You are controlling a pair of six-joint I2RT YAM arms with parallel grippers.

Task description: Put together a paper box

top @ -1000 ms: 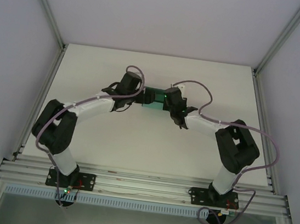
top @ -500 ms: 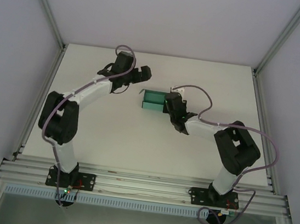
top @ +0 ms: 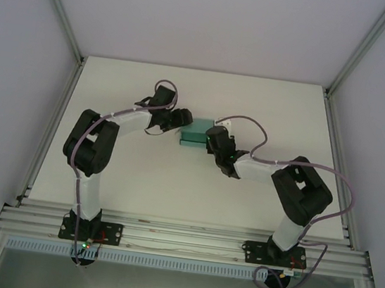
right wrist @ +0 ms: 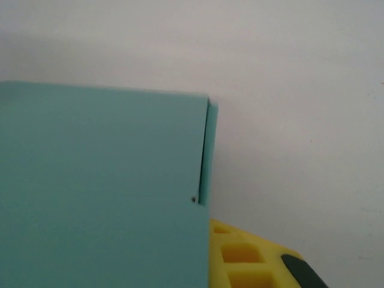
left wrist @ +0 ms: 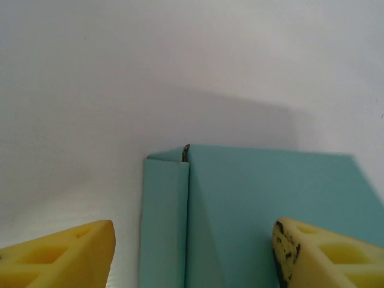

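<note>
The paper box (top: 194, 134) is a small teal-green rectangular box on the white table, between my two grippers. My left gripper (top: 181, 120) is at its left end and stands open. In the left wrist view its yellow fingers (left wrist: 78, 252) straddle the box (left wrist: 252, 204): a strip of bare table separates the left finger from the card, and the right finger overlaps the top panel. My right gripper (top: 215, 139) is at the box's right end. One yellow finger (right wrist: 246, 258) lies flush against a card panel (right wrist: 102, 180), and the other finger is hidden behind it.
The white table (top: 173, 184) is bounded by aluminium rails (top: 180, 238) at the near edge and grey walls at both sides. Both arms' elbows rise over the near half of the table.
My left arm has come down onto the box's left end, its jaws narrower than before. The right gripper stayed at the right end. The box's top now looks folded over but not fully shut.
</note>
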